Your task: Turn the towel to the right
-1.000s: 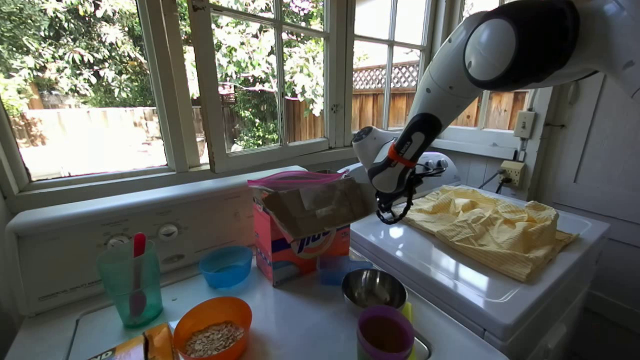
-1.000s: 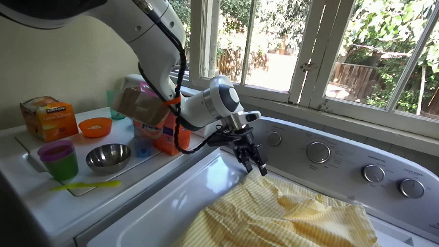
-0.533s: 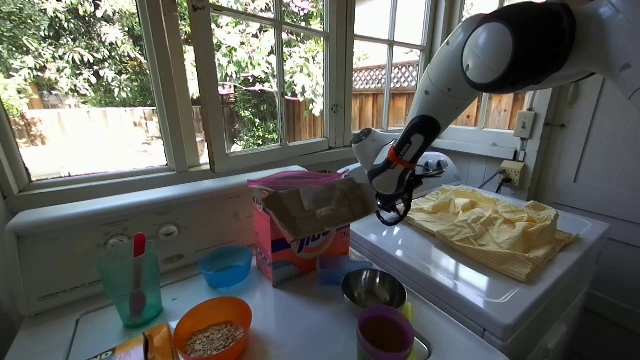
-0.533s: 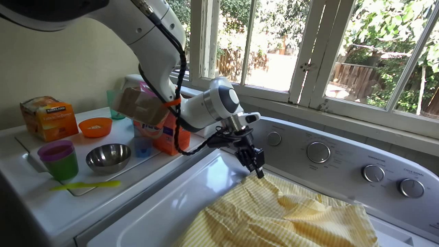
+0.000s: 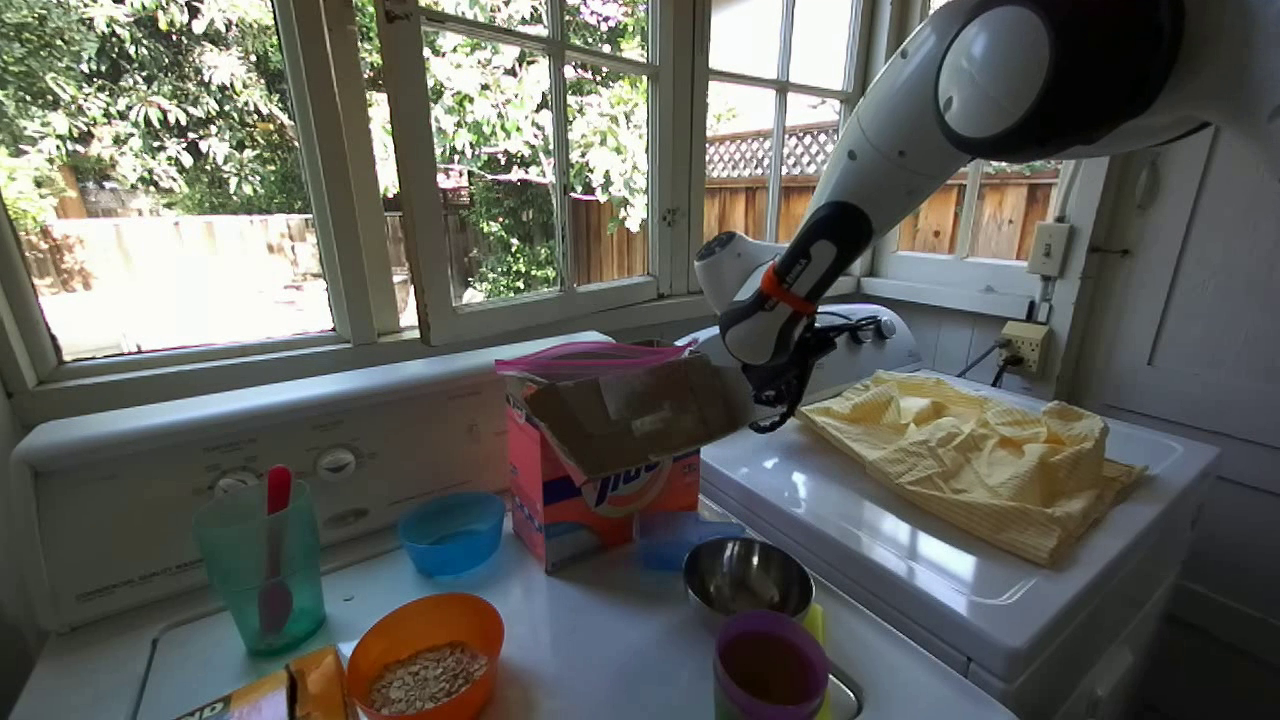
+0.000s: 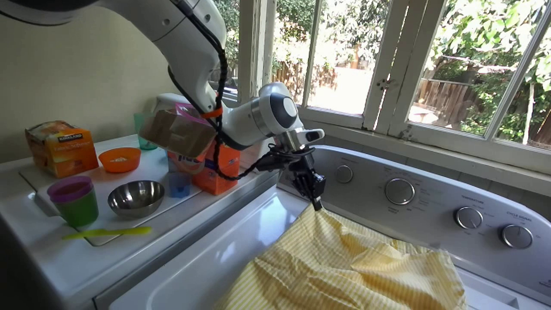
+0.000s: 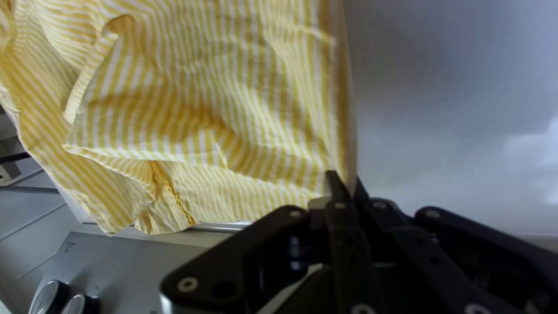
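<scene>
The towel (image 6: 331, 267), yellow and white striped, lies crumpled on the right-hand white machine, and an exterior view also shows the towel (image 5: 960, 465) spread there in folds. My gripper (image 6: 317, 205) is shut on its corner near the control panel. From that pinch the cloth rises in a small peak, while most of it rests on the machine. In the wrist view the edge of the towel (image 7: 196, 96) runs up between the two fingertips of the gripper (image 7: 349, 187). The pinched bit itself is hidden between the fingers.
The machine's control panel (image 6: 370, 189) with knobs stands close behind the gripper. Beside the arm is an opened detergent box (image 5: 600, 490). The neighbouring machine carries a metal bowl (image 6: 136, 199), stacked cups (image 6: 75, 202), an orange bowl (image 5: 425, 655) and a see-through green cup (image 5: 262, 570).
The gripper has gone from open to shut, taking hold of the towel's corner. It has then risen a little, pulling that corner up and shifting the cloth slightly with it.
</scene>
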Controlling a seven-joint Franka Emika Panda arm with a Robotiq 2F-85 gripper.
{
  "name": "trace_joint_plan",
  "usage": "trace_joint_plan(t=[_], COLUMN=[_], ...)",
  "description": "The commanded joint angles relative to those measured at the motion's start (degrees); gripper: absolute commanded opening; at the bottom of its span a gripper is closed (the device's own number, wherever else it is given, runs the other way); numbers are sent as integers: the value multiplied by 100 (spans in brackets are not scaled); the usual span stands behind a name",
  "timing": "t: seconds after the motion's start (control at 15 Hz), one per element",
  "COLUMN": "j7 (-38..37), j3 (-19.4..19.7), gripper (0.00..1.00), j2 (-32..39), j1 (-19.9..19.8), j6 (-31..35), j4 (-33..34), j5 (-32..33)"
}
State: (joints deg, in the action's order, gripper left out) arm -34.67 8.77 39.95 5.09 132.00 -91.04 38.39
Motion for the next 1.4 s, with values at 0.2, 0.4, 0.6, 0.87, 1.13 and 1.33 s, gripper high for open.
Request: trace_joint_plan(t=[0.2, 0.4, 0.6, 0.87, 1.13, 1.33], j7=[1628, 2241, 2643, 3333, 4463, 5345], j3=[-600, -845, -917, -679, -565, -510], gripper=[1, 1, 1, 1, 1, 1], j2=[-731, -760, -781, -1063, -1177, -1019], j1=[-96, -167, -262, -567, -1114, -1518], j6=[-716, -1213, -1666, -1644, -1601, -1415], j4=[-201, -80, 38, 38, 227, 534], j5=[-1815, -2602, -3137, -3008, -3037, -2994])
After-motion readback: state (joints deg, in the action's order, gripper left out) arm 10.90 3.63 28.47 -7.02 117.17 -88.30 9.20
